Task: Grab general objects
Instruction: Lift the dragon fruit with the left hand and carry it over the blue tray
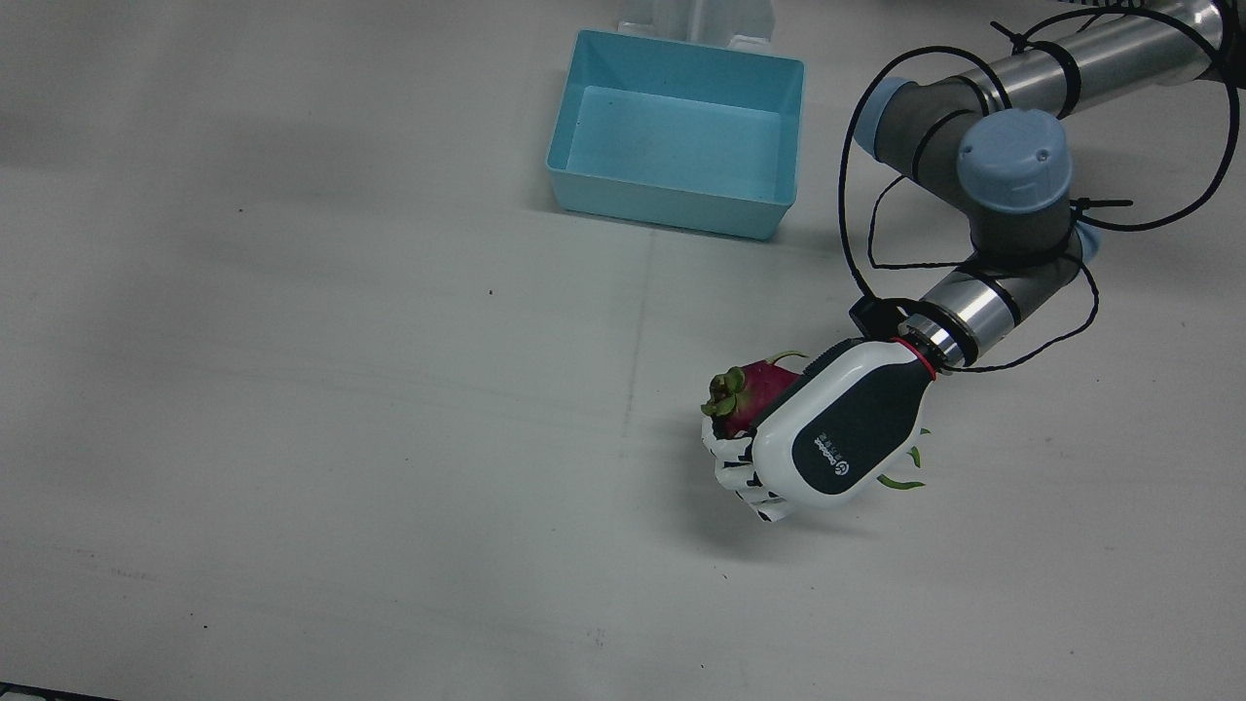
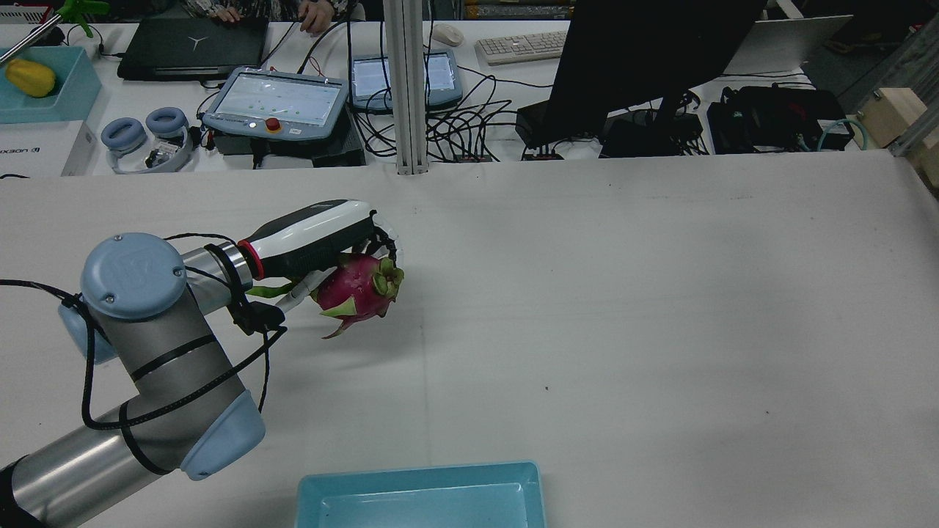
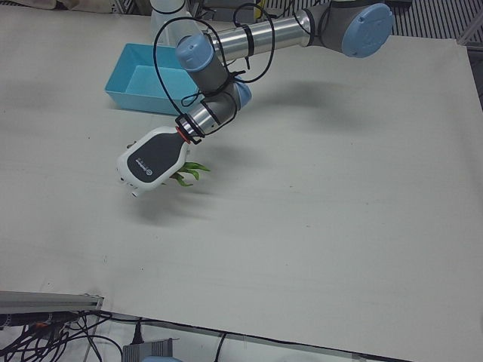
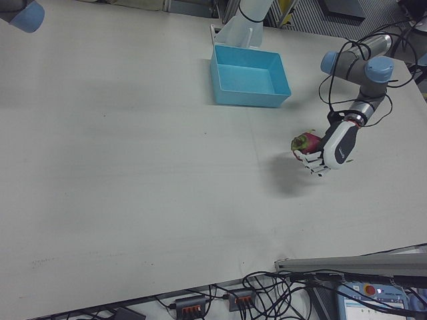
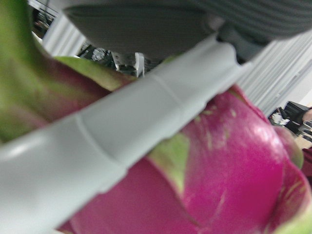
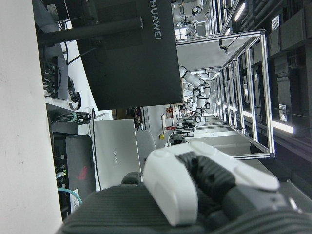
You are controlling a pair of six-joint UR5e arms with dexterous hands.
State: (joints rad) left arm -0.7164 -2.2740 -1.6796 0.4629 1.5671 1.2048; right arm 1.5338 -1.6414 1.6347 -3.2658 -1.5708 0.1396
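Observation:
A magenta dragon fruit [image 1: 751, 391] with green scales is wrapped in my left hand [image 1: 837, 433], whose white fingers [image 1: 742, 477] curl around it. The rear view shows the fruit [image 2: 356, 287] hanging under the hand [image 2: 312, 235], well above the table. In the left hand view the fruit [image 5: 234, 161] fills the picture behind one white finger [image 5: 122, 131]. From the left-front only the fruit's green tips [image 3: 189, 172] poke out under the hand [image 3: 151, 161]. The right hand [image 6: 195, 185] shows only partly in its own view, away from the fruit.
A light blue bin [image 1: 672, 200] stands with nothing in it near the robot's side of the table, also seen at the rear view's bottom edge as the bin [image 2: 418, 477]. Beyond the table's far edge lie monitors, cables and pendants [image 2: 275, 99].

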